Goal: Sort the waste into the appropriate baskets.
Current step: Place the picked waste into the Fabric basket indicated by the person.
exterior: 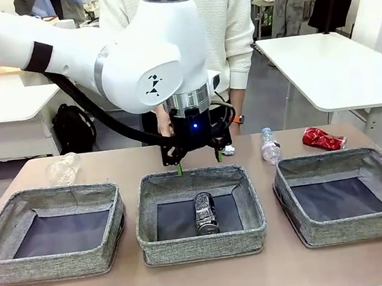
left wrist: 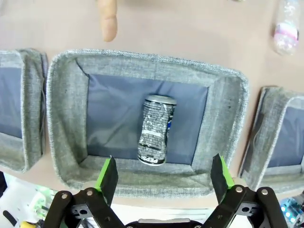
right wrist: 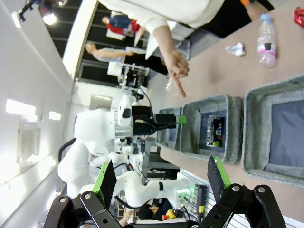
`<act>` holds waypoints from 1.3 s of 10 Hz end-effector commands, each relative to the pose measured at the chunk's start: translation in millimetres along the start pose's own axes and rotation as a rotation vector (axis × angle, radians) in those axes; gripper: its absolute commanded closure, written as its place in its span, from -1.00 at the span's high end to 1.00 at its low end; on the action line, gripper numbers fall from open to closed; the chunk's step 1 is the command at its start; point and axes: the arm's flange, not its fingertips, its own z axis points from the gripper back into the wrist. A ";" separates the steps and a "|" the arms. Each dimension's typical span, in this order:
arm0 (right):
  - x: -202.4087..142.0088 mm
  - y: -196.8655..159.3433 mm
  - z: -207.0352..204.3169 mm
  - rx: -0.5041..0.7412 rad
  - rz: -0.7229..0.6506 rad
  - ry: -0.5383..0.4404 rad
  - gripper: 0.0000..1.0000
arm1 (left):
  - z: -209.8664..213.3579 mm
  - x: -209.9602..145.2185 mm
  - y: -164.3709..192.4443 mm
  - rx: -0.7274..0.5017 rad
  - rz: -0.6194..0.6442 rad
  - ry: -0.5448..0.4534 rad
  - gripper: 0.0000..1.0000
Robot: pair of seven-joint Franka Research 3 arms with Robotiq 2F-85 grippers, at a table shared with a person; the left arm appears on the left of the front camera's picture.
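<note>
Middle basket (exterior: 203, 245): under my left hand; grey woven fabric, soft slumping walls, dark flat bottom.
Crushed can (exterior: 205, 212): dark blue and silver, dented thin metal, lying lengthwise on that bottom, touching no finger.
Left hand (exterior: 199, 163): above the basket's far wall, green pads spread wide, nothing between them.
Right hand (right wrist: 160, 178): fingers apart, empty.
Person's finger (left wrist: 108, 21): points down at the desk (exterior: 208, 284) just beyond the middle basket.
Behind the baskets, on the desk: clear cup (exterior: 63, 169), paper wad (exterior: 228, 150), bottle (exterior: 269, 146), red can (exterior: 323, 138).
Step, as I read it: the drop looks done. Lift straight up so the pads clear the soft rim.
Handling guess: cup and bottle are thin and slick and may squash or slide, so grip them gently.
</note>
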 end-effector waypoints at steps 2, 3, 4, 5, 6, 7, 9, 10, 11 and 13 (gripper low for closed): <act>1.9 0.5 -1.6 0.025 0.026 -0.009 1.00 | 16.2 -0.7 13.9 -0.351 -0.233 0.062 1.00; 1.9 0.5 -1.6 0.025 0.026 -0.009 1.00 | 27.8 -3.0 24.9 -0.587 -0.351 0.071 1.00; 1.9 0.5 -1.6 0.025 0.026 -0.009 1.00 | 39.1 -2.9 48.2 -0.947 -0.525 0.094 1.00; 1.9 0.5 -1.6 0.025 0.026 -0.009 1.00 | 44.2 2.0 76.4 -1.268 -0.552 0.056 1.00; 1.9 0.5 -1.6 0.025 0.026 -0.009 1.00 | 46.8 5.8 107.5 -1.377 -0.484 0.005 1.00; 1.9 0.5 -1.6 0.025 0.026 -0.009 1.00 | 52.1 7.9 139.3 -1.408 -0.396 -0.022 1.00; 1.9 0.5 -1.6 0.025 0.026 -0.009 1.00 | 75.9 3.5 213.6 -1.457 -0.097 0.066 1.00; 1.9 0.5 -1.6 0.025 0.026 -0.009 1.00 | 88.6 -1.5 245.6 -1.362 0.023 0.201 1.00; 1.9 0.5 -1.6 0.025 0.026 -0.009 1.00 | 94.9 -4.6 267.6 -1.274 0.053 0.279 1.00; 1.9 0.5 -1.6 0.025 0.026 -0.009 1.00 | 89.6 -13.3 311.0 -1.220 0.067 0.301 1.00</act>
